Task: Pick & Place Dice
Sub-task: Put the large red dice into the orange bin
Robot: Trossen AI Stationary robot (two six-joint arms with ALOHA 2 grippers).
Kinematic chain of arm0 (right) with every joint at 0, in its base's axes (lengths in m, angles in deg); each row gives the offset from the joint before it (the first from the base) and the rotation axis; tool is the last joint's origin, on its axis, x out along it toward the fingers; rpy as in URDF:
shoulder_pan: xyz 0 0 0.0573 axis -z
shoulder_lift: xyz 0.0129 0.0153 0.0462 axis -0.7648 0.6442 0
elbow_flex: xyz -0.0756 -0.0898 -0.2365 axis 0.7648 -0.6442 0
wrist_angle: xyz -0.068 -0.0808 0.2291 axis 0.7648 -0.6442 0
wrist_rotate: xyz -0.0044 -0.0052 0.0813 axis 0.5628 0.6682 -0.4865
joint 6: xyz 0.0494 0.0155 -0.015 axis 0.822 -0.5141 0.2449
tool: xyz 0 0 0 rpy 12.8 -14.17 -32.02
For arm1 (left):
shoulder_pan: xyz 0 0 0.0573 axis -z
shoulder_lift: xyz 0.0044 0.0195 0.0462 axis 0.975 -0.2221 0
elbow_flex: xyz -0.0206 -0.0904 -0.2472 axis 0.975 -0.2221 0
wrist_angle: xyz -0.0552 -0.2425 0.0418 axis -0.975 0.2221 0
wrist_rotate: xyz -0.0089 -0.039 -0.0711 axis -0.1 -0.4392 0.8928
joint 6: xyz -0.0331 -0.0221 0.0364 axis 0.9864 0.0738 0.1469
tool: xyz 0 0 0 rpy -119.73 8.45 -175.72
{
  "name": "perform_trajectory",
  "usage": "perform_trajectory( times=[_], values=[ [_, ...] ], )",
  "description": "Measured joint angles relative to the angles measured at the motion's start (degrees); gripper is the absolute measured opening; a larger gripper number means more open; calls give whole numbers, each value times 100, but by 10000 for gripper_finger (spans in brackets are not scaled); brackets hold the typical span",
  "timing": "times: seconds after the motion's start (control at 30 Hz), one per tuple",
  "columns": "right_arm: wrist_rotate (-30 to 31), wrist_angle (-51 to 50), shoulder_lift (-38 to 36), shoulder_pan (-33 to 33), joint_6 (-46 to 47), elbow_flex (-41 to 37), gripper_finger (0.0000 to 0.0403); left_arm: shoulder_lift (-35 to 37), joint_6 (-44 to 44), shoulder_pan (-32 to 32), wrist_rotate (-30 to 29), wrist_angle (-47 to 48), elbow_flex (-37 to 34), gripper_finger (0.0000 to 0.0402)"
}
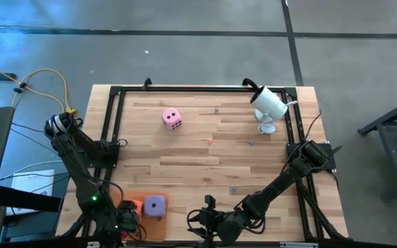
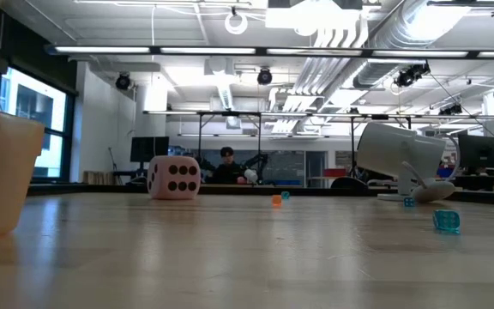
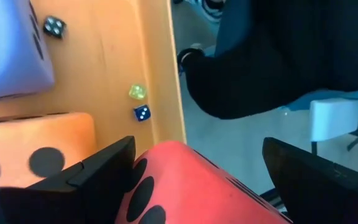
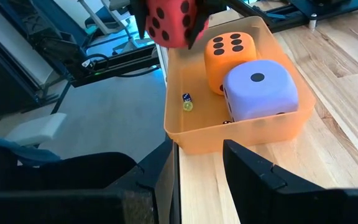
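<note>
An orange tray (image 4: 241, 134) stands at the table's near left corner and holds an orange die (image 4: 232, 48) and a purple die (image 4: 260, 90), both resting on its floor. My left gripper (image 3: 197, 149) hangs over the tray's outer edge, shut on a magenta-red die (image 3: 185, 180), which shows again in the right wrist view (image 4: 168, 18). A light pink die (image 1: 171, 118) sits alone on the table toward the far side. My right gripper (image 4: 197, 165) waits at the near edge beside the tray, open, with nothing between its fingers. My left gripper pinches the magenta-red die between its two fingers (image 3: 104, 165), on two opposite faces (image 3: 143, 163). The fingers come slanting down from above. The die hangs clear above the tray's edge, over none of the other dice.
Small dice, black (image 3: 55, 26), yellow (image 3: 137, 92) and blue (image 3: 142, 113), lie on the tray's floor. A white camera-like device (image 1: 269, 105) stands at the far right. A black frame (image 1: 198, 89) runs round the table. Tiny bits (image 2: 446, 221) lie scattered on the wood.
</note>
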Motion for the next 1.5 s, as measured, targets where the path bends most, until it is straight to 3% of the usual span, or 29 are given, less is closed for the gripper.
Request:
perform_trajectory(
  times=[0.27,0.47,0.77,0.97,1.27,1.5],
  values=[
    [1,4,0,0,0,0,126,-364,-29,0,206,-6,-2,335],
    [5,16,0,0,2,0,126,-357,213,-28,-113,662,-3,335],
    [-3,15,0,0,2,0,126,-344,604,-26,-179,688,-309,335],
    [-3,15,0,0,2,0,126,-346,1109,-24,-529,725,-343,347],
    [-3,12,0,4,-5,0,126,-349,1001,-56,-557,725,-348,354],
    [-3,12,0,4,-2,0,126,-328,64,-413,-547,713,-362,354]
  ],
)
